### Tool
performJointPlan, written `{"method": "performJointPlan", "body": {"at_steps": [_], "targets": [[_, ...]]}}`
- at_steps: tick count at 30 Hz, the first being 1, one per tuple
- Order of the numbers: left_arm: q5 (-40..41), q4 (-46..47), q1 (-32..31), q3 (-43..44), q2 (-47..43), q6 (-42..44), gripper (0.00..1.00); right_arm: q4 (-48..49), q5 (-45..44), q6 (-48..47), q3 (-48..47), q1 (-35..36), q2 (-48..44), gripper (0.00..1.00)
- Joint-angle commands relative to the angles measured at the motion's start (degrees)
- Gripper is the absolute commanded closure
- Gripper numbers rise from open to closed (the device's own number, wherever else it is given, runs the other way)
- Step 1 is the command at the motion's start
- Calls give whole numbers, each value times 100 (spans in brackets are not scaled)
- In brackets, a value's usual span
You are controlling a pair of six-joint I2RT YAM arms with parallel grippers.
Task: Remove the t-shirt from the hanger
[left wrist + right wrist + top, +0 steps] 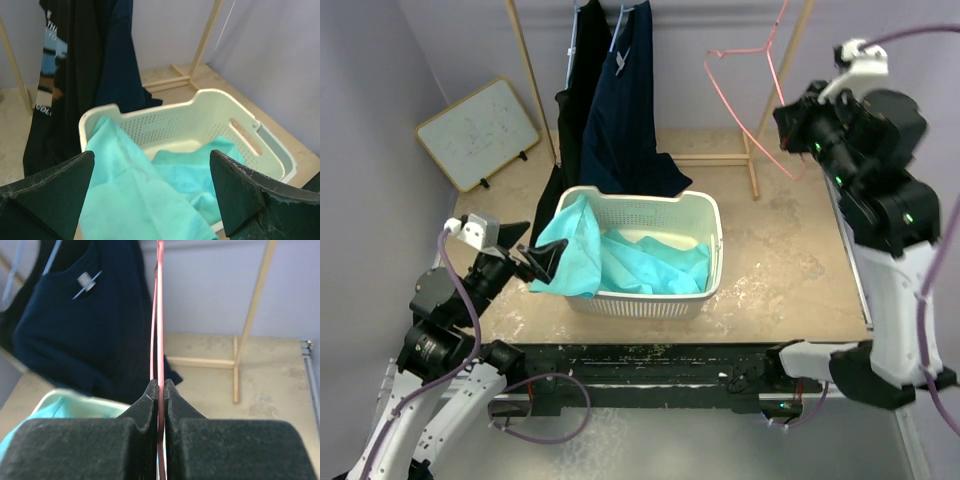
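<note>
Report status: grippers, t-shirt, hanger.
Left gripper open beside the teal t-shirt. T-shirt off the hanger, draped over the basket rim. Right gripper shut on the bare pink hanger. Nothing blocking.

We see the teal t-shirt (620, 255) crumpled in the basket (660, 212), draped over its rim, and the pink wire hanger (160, 300) bare.

Left arm (440, 330): folded low at the near left corner, elbow down, wrist raised and aimed forward and to the right. Left gripper (535, 248): jaws spread wide, both fingers (50, 195) well apart, nothing between them.

Right arm (890, 260): standing tall from its base at the near right, upper link nearly upright, forearm bent over toward the far left. Right gripper (790, 130): held high, jaws pressed together, pinching the thin wire of the hanger (161, 315) between the fingertips.
</note>
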State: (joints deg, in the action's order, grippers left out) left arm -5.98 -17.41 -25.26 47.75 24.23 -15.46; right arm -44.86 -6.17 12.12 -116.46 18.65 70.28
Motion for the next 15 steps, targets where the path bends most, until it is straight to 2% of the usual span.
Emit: {"method": "performJointPlan", "body": {"at_steps": [1,4,7,15], "targets": [[443,46,-14,-290,-756,-224,1,1281,-1103,-148,-448,7,704,100],[579,46,-14,-381,-1063,-184,1,1504,-1421,-358,-980,-36,1235,100],[598,-90,-14,-278,-1071,-163,1,1592,-1350,-383,-1423,-191,1652,100],[478,-53,-14,-269,-1020,-128,1,1871,-940,-330,-1701,-686,2022,100]]}}
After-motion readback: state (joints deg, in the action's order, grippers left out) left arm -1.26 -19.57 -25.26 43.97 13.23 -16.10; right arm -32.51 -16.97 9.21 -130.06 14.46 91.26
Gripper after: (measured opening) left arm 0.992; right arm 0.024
